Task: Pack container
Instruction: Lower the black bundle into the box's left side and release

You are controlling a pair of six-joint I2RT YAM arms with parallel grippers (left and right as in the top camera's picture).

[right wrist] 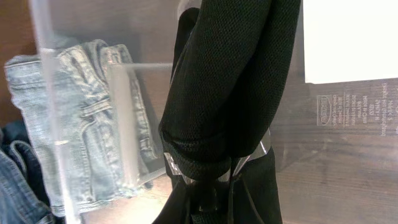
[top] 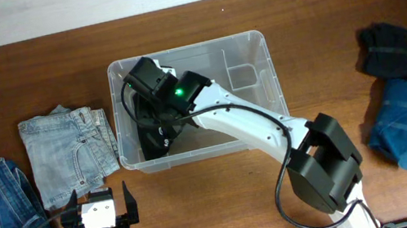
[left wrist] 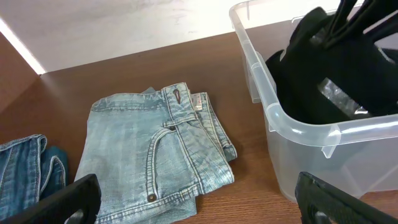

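At the table's [top: 7, 80] middle, your right arm [top: 246, 123] angles down into the container [top: 274, 77], right gripper [top: 157, 126] pinching a black garment [left wrist: 336, 68]. Your left gripper [top: 101, 196] hovers low near the jeans [top: 68, 149], jaws spread.

One overhead view, two close wrist views.
Overhead looked straight down; all three shared the container [top: 192, 45], left wrist low outside it, right wrist inside it.

Soft, even room light from above, shadows faint. Overhead view is sharp; green LED [top: 180, 93] glows mid-frame. Left wrist view: mild sheen on container [left wrist: 273, 118] rim, bottom corners blurry. Right wrist view: white label [right wrist: 348, 40] upper right blown out, black fabric [right wrist: 230, 81] nr lens dark, little detail.
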